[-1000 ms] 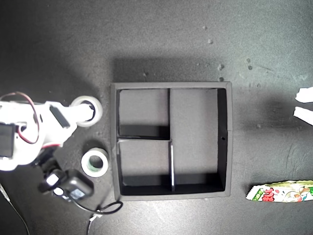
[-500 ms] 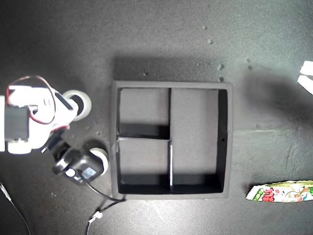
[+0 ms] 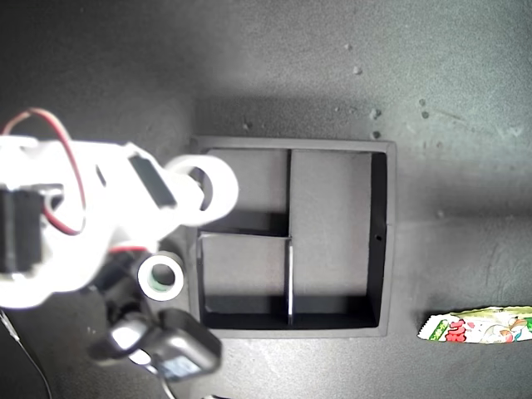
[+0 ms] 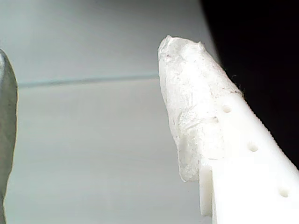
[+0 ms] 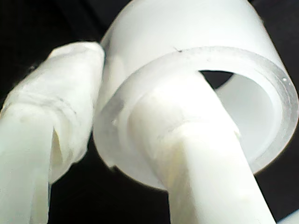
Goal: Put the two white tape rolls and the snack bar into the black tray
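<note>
My second gripper (image 3: 193,184) is shut on the all-white tape roll (image 3: 226,188), held up over the tray's upper-left small compartment in the exterior view. In the second wrist view one finger passes through the roll (image 5: 187,28) and the other presses its outer wall; second gripper (image 5: 126,79). The tape roll with the pale green core (image 3: 161,292) lies on the table just left of the black tray (image 3: 391,241). The snack bar (image 3: 478,326) lies at the exterior view's lower right. My first gripper (image 4: 93,121) stands open with nothing between its fingers and does not show in the exterior view.
The arm's white body and black camera module (image 3: 179,353) cover the exterior view's left side beside the tray. All three tray compartments hold nothing. The dark tabletop (image 3: 332,66) has small specks above the tray.
The second gripper lifted the all-white roll off the table and carried it right, over the tray's upper-left compartment. The white pieces at the exterior view's right edge have gone.
</note>
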